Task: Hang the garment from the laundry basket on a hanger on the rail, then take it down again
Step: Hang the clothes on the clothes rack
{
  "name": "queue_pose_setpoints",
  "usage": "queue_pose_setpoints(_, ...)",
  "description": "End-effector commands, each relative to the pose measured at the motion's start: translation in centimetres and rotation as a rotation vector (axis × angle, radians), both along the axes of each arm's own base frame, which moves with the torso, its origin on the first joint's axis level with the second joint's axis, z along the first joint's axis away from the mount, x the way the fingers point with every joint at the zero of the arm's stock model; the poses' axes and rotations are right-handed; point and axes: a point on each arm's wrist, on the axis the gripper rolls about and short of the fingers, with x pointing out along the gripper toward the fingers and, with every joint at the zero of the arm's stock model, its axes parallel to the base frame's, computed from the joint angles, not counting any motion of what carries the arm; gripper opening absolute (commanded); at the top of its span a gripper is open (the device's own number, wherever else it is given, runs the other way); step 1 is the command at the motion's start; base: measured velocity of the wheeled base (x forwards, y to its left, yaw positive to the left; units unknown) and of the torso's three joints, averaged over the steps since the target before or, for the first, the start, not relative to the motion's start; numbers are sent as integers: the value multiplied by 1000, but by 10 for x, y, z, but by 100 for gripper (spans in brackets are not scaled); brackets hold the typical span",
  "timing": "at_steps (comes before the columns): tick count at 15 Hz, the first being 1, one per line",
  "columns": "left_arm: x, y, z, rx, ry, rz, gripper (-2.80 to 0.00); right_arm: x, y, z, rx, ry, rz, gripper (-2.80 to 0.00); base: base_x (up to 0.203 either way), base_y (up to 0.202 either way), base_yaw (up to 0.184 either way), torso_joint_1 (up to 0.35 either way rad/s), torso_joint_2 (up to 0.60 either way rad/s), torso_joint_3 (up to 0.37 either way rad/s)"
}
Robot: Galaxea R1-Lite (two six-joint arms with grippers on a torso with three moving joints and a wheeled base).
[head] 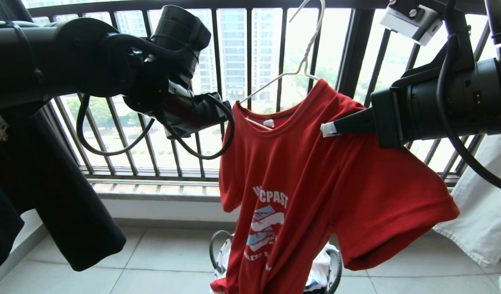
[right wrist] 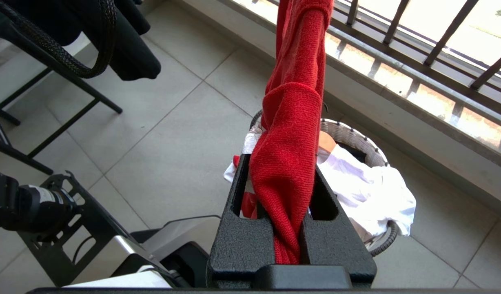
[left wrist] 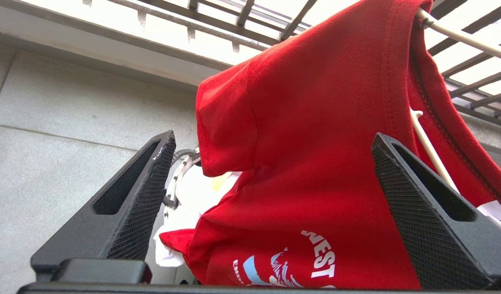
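My right tool (right wrist: 289,228) clamped on the red garment's (head: 315,171) shoulder, garment draped on the white hanger (head: 303,61) above the laundry basket (right wrist: 356,134), my left tool (left wrist: 271,196) spread wide at its other shoulder

Daylight floods in through a dark barred railing (head: 250,61) that spans the back; tall buildings (head: 234,41) and green trees stand beyond it; a pale ledge (head: 152,192) runs under the bars above a low white wall (head: 165,210); the floor (head: 165,257) is of large grey tiles; a black metal frame (right wrist: 50,77) stands on it.
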Motion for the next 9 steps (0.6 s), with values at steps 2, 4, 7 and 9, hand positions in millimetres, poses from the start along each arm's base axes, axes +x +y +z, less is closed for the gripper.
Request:
queue_pose_setpoints(2,5,-6,-8,5,14,1,0,-6,-2,3,8,-9,12,-280,0,0,0,0,0,0)
queue_pose_setpoints(4,2,-4,-4,-2,5,0,0,-8,-1,3,6,-7,20,-280,0,0,0,0,0,0)
queue_pose_setpoints(7,-1,-3,0,-10,-3,-3,0,-10,3,0,0,-1,34,-280,0,0,0,0,0,0)
queue_pose_setpoints(9,-5,0,4,-18,-12,-3,0,-9,3,0,-1,1,35,-280,0,0,0,0,0,0)
